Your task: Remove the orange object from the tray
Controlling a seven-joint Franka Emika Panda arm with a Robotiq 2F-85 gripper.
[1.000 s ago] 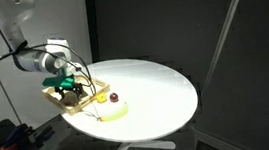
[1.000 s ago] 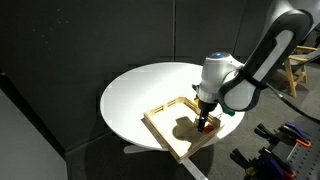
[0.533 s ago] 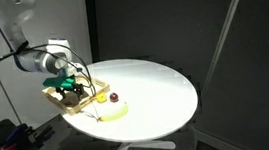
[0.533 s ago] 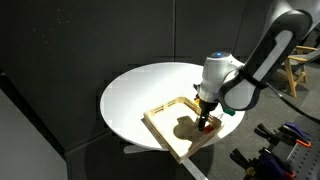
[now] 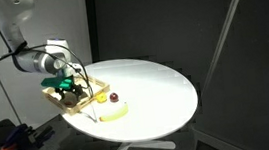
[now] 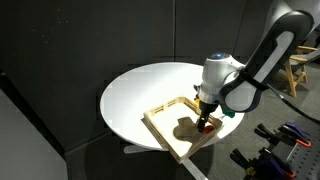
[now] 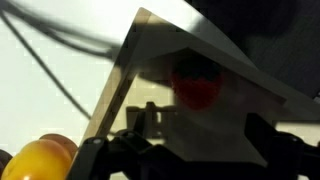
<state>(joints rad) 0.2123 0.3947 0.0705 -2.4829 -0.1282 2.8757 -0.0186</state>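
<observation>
A wooden tray [image 5: 85,98] sits at the edge of the round white table and shows in both exterior views [image 6: 165,128]. A red-orange object [image 7: 195,86] lies inside it near a corner, in shadow; it shows as a red spot [image 6: 203,127] under the gripper in an exterior view. My gripper [image 6: 205,119] hangs low over the tray [image 7: 125,70], just above the object. In the wrist view the gripper [image 7: 200,160] has its dark fingers [image 7: 270,140] wide apart and nothing between them. In an exterior view the gripper [image 5: 72,88] hides the object.
A yellow object [image 5: 113,112] lies on the table [image 5: 156,88] beside the tray, also in the wrist view [image 7: 45,160]. A small dark red object [image 5: 114,97] sits near it. The tray is close to the table's edge.
</observation>
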